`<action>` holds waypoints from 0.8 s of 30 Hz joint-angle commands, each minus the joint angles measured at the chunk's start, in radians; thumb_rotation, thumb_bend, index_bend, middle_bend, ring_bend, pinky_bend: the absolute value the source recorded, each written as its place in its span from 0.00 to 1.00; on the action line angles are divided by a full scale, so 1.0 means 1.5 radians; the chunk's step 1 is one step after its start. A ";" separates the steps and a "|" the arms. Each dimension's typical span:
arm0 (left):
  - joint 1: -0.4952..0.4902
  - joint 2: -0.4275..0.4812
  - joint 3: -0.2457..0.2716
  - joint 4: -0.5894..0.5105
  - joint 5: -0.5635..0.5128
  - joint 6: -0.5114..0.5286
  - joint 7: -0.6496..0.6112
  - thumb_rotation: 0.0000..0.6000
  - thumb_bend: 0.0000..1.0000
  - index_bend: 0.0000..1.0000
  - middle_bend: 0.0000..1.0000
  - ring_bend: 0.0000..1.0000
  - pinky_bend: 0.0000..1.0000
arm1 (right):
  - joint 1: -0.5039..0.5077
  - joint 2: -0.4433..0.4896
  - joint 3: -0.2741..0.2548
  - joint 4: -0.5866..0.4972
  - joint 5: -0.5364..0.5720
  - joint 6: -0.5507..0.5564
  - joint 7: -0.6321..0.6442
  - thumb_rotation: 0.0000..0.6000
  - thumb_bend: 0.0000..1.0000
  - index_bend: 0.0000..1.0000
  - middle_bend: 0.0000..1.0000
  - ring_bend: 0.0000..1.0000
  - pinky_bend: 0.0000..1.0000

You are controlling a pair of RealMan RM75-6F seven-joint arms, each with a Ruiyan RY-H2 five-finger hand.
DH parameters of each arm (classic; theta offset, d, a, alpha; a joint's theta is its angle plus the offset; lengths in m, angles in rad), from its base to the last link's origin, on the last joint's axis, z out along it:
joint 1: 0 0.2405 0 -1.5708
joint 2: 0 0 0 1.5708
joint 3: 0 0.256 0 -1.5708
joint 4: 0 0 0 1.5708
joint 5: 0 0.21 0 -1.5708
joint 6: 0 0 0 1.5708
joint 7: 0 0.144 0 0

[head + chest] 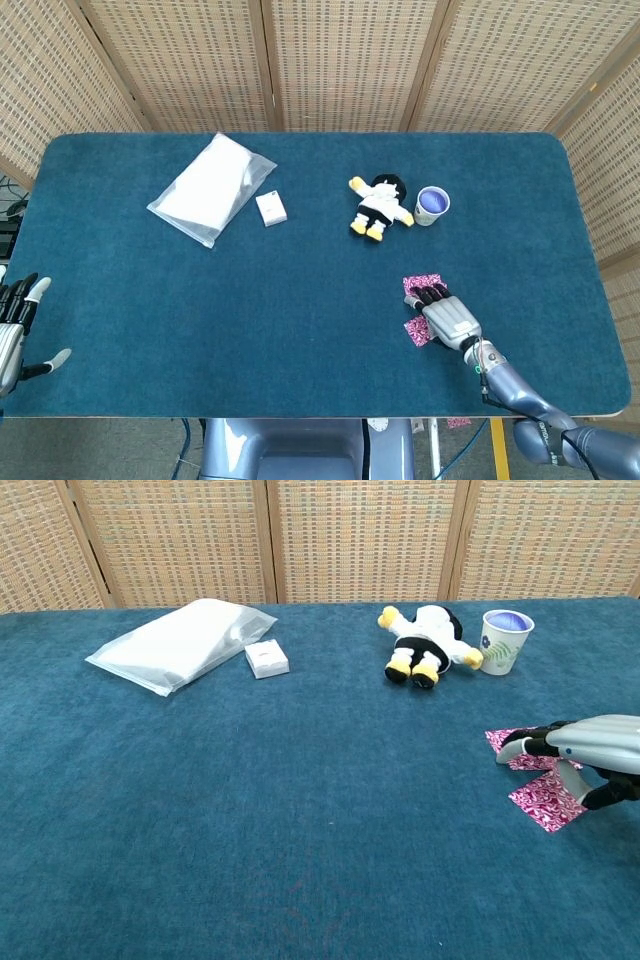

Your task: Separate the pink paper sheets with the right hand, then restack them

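1. Two pink paper sheets were seen lying near the desk's front right corner: the far sheet (424,284) and the near sheet (418,331), partly covered.
2. The right robot hand (447,315) was stretched palm-down over both sheets, its fingertips (512,746) resting on the far sheet; nothing was gripped, and the fingers were held fairly straight and close together.
3. The left robot hand (14,330) was held off the desk's front left corner, fingers spread wide and empty.
4. A plush doll (379,208) and a paper cup (432,205) were set side by side toward the back right of the desk (300,300).
5. A clear plastic bag (211,188) and a small white box (271,209) were placed toward the back left.
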 commanded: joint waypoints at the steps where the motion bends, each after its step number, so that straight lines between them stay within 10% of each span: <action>1: 0.000 0.000 0.000 0.000 0.000 0.000 0.000 1.00 0.00 0.00 0.00 0.00 0.00 | 0.001 0.012 -0.005 0.001 0.018 -0.010 -0.011 1.00 1.00 0.12 0.09 0.00 0.00; 24: 0.000 -0.002 -0.001 -0.002 -0.003 0.002 0.009 1.00 0.00 0.00 0.00 0.00 0.00 | -0.016 0.054 -0.017 0.085 0.046 -0.039 0.051 1.00 1.00 0.12 0.09 0.00 0.00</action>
